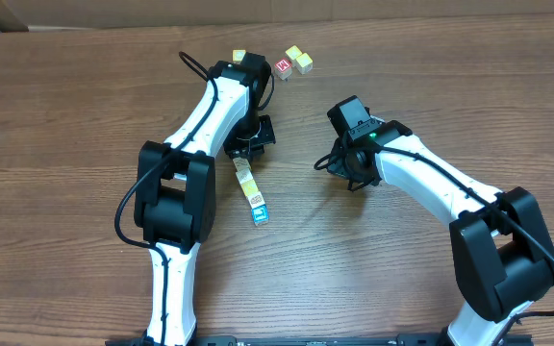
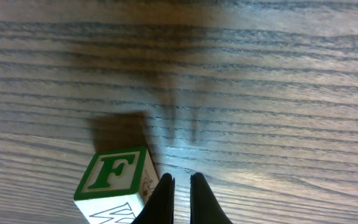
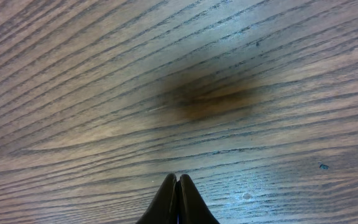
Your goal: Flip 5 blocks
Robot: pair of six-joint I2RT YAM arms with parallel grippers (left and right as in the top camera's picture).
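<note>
The left gripper [image 2: 182,186] is clenched on nothing, its two dark fingertips drawn together with only a sliver between them, low over the tabletop [image 2: 272,93]. Just to its left sits the F block [image 2: 112,179], a white cube with a green-framed F on top. The block's right edge is tight against the left fingertip, though actual contact cannot be told. Ahead of this gripper and to its right there is only bare wood grain, with open room on that side. From overhead, the left gripper [image 1: 248,144] stands at the far end of a row of blocks [image 1: 252,192], small pale cubes set edge to edge in a slightly slanted line that ends in a blue-faced one. Their exact count is hard to tell.

The right gripper [image 3: 178,186] is clenched too, its fingertips pressed flat together and empty, with its own dark shadow on the wood ahead and bare surface all round. Overhead, the right gripper [image 1: 344,171] is well apart from the row, with a wide free strip of tabletop between them. A red-faced cube [image 1: 284,65] lies farther off, near the tabletop's far edge.
</note>
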